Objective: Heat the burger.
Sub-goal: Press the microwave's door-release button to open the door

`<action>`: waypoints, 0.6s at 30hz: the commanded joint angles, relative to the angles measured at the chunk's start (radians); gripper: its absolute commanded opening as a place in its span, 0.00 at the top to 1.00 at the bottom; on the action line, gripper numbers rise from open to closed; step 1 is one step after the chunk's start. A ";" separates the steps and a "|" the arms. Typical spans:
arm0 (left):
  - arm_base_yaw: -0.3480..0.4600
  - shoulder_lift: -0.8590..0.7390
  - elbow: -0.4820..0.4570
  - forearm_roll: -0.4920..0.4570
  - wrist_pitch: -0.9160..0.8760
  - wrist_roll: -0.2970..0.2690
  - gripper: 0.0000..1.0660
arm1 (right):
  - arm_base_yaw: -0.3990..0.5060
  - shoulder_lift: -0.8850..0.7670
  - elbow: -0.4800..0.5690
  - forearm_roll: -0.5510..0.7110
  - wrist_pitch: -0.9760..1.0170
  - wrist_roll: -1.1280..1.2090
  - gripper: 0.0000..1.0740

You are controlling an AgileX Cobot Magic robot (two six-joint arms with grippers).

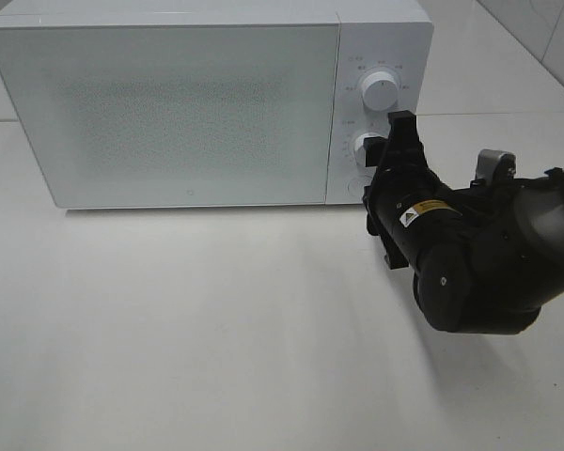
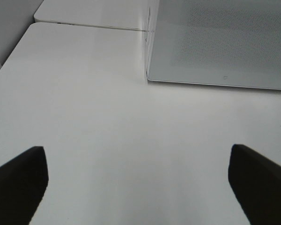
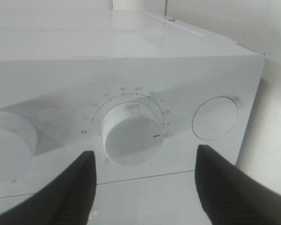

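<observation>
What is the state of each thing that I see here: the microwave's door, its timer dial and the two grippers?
Microwave door: closed.
Lower dial: red mark away from 0, near the high end of its scale.
Right gripper: open, fingers either side of the lower dial, not touching it.
Left gripper: open, empty, over the table.
Burger: not in view.

Microwave point(image 1: 376, 28): speckled door point(image 1: 169, 113) is hiding the interior; rear is running off the frame's upper edge. Lower dial point(image 1: 360, 144), right of centre: right gripper point(image 1: 390, 141) is covering most of it. Panel markings point(image 1: 357, 64) are reading too small. Right arm point(image 1: 489, 263) is running off the right edge. Left gripper point(image 2: 138, 187): fingers point(image 2: 18, 183) are being cropped, tips only.
</observation>
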 commanded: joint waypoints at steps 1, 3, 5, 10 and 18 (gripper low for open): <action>0.004 -0.021 0.004 -0.005 -0.007 0.000 0.06 | 0.003 -0.037 0.021 -0.029 0.006 -0.067 0.45; 0.004 -0.021 0.004 -0.005 -0.007 0.000 0.06 | 0.003 -0.078 0.048 -0.034 0.016 -0.122 0.45; 0.004 -0.021 0.004 -0.005 -0.007 0.000 0.06 | 0.003 -0.105 0.067 -0.045 0.022 -0.156 0.45; 0.004 -0.021 0.004 -0.005 -0.007 0.000 0.06 | 0.003 -0.183 0.110 -0.078 0.061 -0.263 0.43; 0.004 -0.021 0.004 -0.005 -0.007 0.000 0.06 | 0.003 -0.301 0.129 -0.081 0.292 -0.527 0.29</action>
